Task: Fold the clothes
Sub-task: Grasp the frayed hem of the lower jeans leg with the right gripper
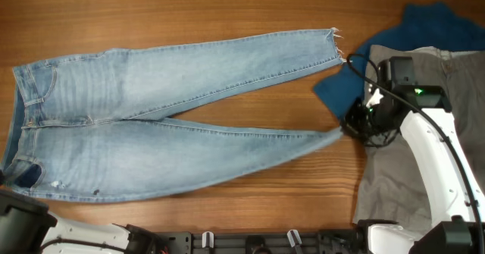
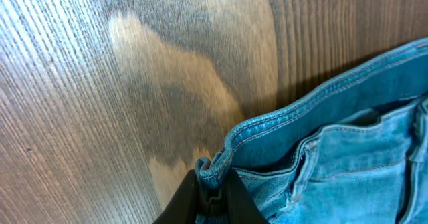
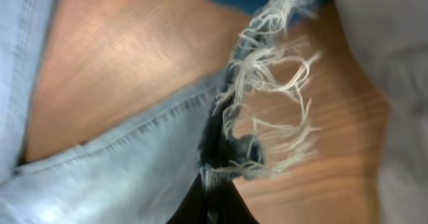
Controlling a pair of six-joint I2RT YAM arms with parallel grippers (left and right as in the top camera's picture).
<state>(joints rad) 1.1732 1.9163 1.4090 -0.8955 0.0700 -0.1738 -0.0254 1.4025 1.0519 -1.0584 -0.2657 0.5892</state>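
Observation:
The light-blue jeans [image 1: 151, 110] lie flat across the table, waistband at the left, two long legs running right with frayed hems. My left gripper [image 2: 212, 196] is shut on the waistband corner [image 2: 221, 164] at the near left; in the overhead view it sits at the table's bottom left [image 1: 11, 180]. My right gripper [image 3: 221, 167] is shut on the frayed hem [image 3: 267, 103] of the near leg; from overhead it is at the leg's right end [image 1: 350, 127].
A dark blue shirt [image 1: 424, 34] lies at the far right, with grey-khaki trousers [image 1: 394, 178] beside and partly over it, under my right arm. The far leg's hem [image 1: 333, 42] ends close to the blue shirt.

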